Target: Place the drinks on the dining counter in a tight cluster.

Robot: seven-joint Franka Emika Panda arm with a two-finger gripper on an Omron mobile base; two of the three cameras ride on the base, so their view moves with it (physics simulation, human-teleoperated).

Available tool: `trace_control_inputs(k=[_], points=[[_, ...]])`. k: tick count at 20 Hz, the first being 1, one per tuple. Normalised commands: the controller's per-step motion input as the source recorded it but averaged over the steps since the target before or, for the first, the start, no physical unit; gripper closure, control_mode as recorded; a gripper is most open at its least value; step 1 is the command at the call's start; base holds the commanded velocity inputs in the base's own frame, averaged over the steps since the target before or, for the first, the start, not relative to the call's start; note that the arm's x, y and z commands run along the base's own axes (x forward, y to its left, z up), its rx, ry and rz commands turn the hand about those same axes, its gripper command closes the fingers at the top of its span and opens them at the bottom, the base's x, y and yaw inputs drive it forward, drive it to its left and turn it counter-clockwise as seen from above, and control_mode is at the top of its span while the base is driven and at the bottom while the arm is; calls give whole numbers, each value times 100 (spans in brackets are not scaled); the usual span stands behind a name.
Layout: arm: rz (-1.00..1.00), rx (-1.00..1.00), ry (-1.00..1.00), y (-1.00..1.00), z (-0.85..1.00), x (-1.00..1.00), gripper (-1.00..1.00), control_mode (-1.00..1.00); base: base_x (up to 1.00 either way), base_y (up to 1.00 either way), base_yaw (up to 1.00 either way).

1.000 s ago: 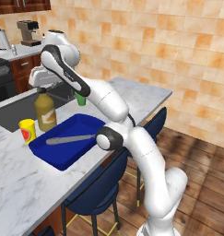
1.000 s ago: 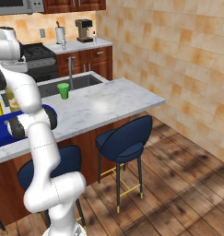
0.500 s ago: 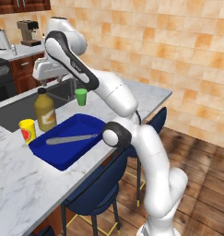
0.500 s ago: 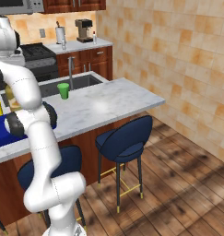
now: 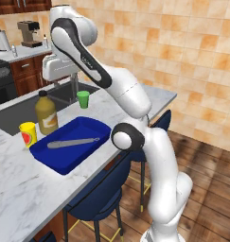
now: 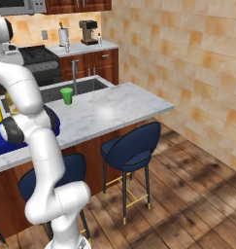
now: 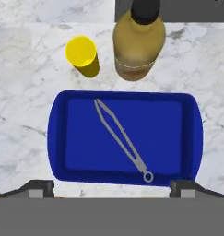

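The amber juice jug (image 5: 45, 113) with a dark cap stands upright on the dining counter (image 5: 22, 189), between the sink and the blue tray. In the hand view the jug (image 7: 138, 41) is at the top, seen from above. My gripper (image 5: 56, 75) hangs high over the counter in front of the jug. It is open, with nothing between its fingertips (image 7: 39, 186), and apart from the jug. From the right base view the dining counter (image 6: 114, 104) runs out to the right.
A short yellow cup (image 5: 27, 133) stands left of the jug. A blue tray (image 5: 97, 128) holding metal tongs (image 5: 74, 142) lies in front. A green cup (image 5: 83, 99) stands by the sink (image 5: 22, 106) and faucet (image 5: 75, 85). Navy stools (image 6: 131, 143) line the counter's near side.
My hand has risen from close beside the jug's top to well above it. The jaws stay open and the jug has not moved.
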Motion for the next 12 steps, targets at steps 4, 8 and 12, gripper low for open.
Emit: trace_control_inputs(k=[4,8,12], points=[[-7,0,-9,-53,-32,-80,-100,-100,0,0,0],[-8,0,-20,-47,-67,-77,-100,-100,0,0,0],[-5,3,-33,-39,-89,-50,-100,-100,0,0,0]])
